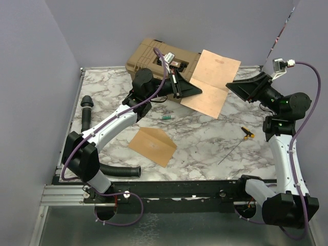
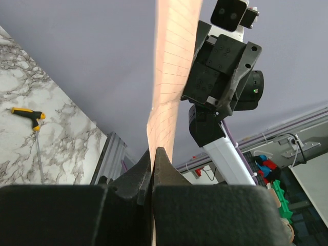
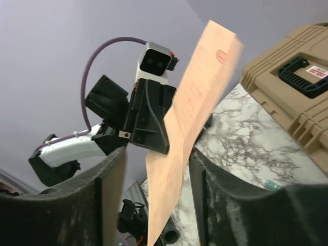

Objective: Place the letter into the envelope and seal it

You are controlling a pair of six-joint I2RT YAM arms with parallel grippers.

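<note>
One marble table point(image 1: 205, 148) is seen from above, its near edge visible between the two arm bases. One tan case point(image 1: 154, 59) lies at the far edge. It is partly covered by the left arm and cut off in the right wrist view. One letter point(image 1: 215, 77) is held in the air over the table's far middle, just right of the case, with a fold line across it. In the left wrist view it is seen edge-on and its top is cut off. One envelope point(image 1: 152, 145) lies flat near the front, left of middle, well apart from the letter. Black hose point(image 1: 86, 115) shows in two stretches along the left side; whether they join under the left arm cannot be told. The left gripper point(image 2: 154, 159) is clamped tight on the letter's left edge. The right gripper point(image 3: 158, 156) is spread wide, and the letter's right edge is between its fingers point(image 3: 110, 195) without visible contact. One screwdriver point(image 1: 248, 133) and one small green item point(image 1: 167, 117), too small to identify, lie on the table.
</note>
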